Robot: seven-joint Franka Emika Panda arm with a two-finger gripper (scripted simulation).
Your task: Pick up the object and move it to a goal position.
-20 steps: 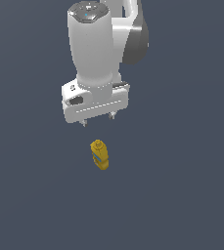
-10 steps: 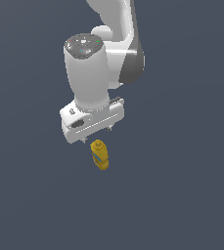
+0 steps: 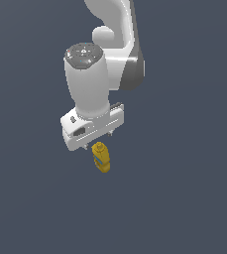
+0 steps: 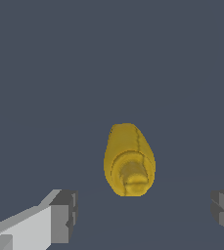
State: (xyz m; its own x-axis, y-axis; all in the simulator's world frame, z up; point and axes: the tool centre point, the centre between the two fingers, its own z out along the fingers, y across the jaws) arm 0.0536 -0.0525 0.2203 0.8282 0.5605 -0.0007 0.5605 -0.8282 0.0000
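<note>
The object, a small mustard-yellow squeeze bottle (image 3: 101, 158) with a ribbed cap and a blue label patch, stands on the dark grey floor. It also shows in the wrist view (image 4: 129, 161), cap end toward the camera. My white gripper (image 3: 99, 140) hangs just above the bottle's cap, its body partly covering the fingers. In the wrist view the gripper (image 4: 145, 212) is open and empty, with one grey fingertip (image 4: 64, 215) on each side of the bottle, well apart from it. Nothing is held.
A plain dark grey floor (image 3: 184, 198) fills both views. The white arm (image 3: 110, 49) rises behind the gripper toward the top of the exterior view. No other objects or goal marker show.
The gripper has come down steadily toward the bottle, closing most of the gap above its cap. The bottle has not moved.
</note>
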